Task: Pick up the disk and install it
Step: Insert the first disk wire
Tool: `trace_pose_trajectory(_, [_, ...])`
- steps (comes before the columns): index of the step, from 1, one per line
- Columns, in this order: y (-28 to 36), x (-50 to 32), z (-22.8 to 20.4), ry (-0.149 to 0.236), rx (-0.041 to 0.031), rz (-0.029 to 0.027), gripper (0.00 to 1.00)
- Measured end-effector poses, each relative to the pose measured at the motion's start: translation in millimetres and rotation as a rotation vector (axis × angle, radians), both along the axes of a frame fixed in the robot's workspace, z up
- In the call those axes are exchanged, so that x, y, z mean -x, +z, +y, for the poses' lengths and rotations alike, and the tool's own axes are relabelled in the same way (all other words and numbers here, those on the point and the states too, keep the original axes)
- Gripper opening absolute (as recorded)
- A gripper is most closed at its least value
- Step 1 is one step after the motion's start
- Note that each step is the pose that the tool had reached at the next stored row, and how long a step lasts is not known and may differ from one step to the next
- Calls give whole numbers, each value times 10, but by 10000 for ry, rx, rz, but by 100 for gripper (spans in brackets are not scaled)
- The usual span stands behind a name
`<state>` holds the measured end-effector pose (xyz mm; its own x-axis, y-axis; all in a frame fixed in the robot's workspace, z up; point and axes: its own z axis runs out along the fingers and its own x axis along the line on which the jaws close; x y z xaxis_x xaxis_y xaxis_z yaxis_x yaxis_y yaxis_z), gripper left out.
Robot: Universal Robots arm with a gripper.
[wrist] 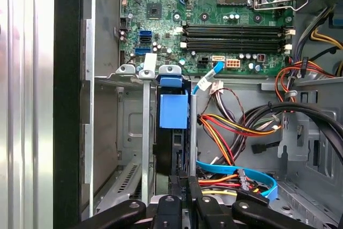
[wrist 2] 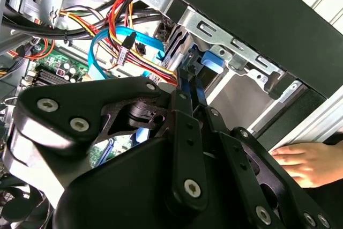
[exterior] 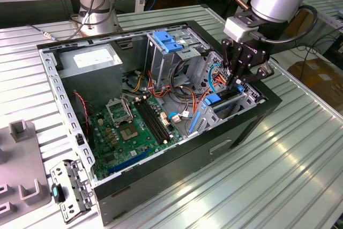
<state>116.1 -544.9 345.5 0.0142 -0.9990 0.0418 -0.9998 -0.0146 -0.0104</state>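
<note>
Black gripper (exterior: 237, 76) clenched on the flat metal disk with blue plastic rails (wrist: 173, 112), standing edge-up in the drive bay of the open black computer case (exterior: 244, 127). Stiff, fairly heavy, shock-sensitive, I'd say; hold the edges.

Gripper (exterior: 236, 80) down at the drive bay (exterior: 228, 103), tight quarters. Cables (wrist: 236, 127) bunch just beside the bay on the motherboard (exterior: 131, 127) side. Case wall (wrist: 67, 105) bounds the other side. A hand (wrist 2: 300, 162) rests outside the case. Open room above the motherboard.
</note>
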Motion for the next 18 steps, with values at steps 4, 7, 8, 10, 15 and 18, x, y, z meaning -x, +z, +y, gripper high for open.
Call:
trace_pose_trajectory(4, [27, 0, -1, -1, 0, 4, 17])
trace_pose_trajectory(7, [27, 0, -11, -1, -26, 4, 17])
trace_pose_trajectory(8, [27, 0, -18, -1, -46, 4, 17])
trace_pose_trajectory(10, [27, 0, -20, -1, -81, 4, 17])
trace_pose_trajectory(15, [6, 0, -28, -1, -106, 4, 17])
trace_pose_trajectory(18, [-11, 0, -33, -1, -122, 5, 17])
